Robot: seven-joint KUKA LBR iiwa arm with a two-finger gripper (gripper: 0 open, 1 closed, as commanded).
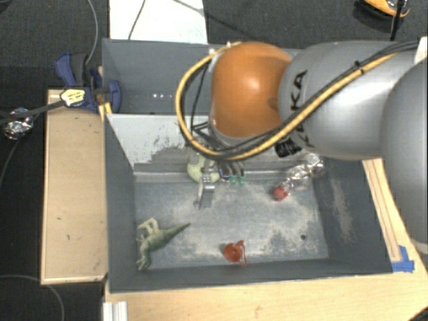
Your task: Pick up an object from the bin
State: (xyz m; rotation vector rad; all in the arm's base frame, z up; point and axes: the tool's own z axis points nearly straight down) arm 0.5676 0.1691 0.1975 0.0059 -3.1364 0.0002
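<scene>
My gripper (204, 199) hangs over the bin's floor near the back wall, left of centre, under the orange cover. A small pale green thing (194, 171) lies just behind it against the back wall, partly hidden by the gripper's body. A green toy dinosaur (154, 241) lies at the front left, well below and left of the gripper. A small red crumpled thing (234, 251) sits near the front wall at the middle. I see nothing held in the gripper.
A clear crinkled plastic thing (302, 172) with a red end (279, 192) lies at the back right, close under the arm. The arm covers the bin's upper right. Bare floor lies between the gripper and the front things.
</scene>
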